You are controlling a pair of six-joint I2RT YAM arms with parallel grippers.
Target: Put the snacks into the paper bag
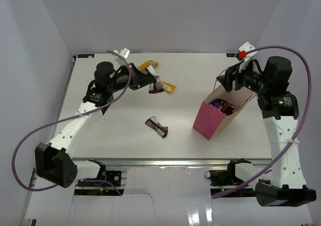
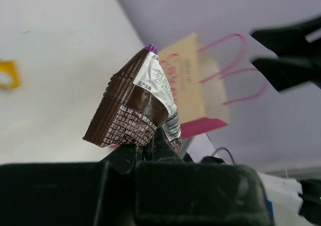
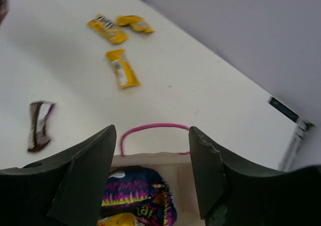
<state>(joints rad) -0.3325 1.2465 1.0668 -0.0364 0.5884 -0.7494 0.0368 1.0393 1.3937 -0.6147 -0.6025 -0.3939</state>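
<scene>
at ten o'clock my left gripper (image 2: 149, 145) pinched a brown bar (image 2: 131, 108); my right gripper (image 3: 153, 173) gaped above the paper bag (image 1: 209, 122).

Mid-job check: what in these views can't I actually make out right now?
- Top view: the left pincer and its arm cover part of the snack pile, so the yellow packs cannot be counted.
- Right wrist view: the paper bag floor is cut off by the bottom edge and the right pincer; little beyond the purple bag shows.
- Left wrist view: the brown bar print is too small to read.
</scene>
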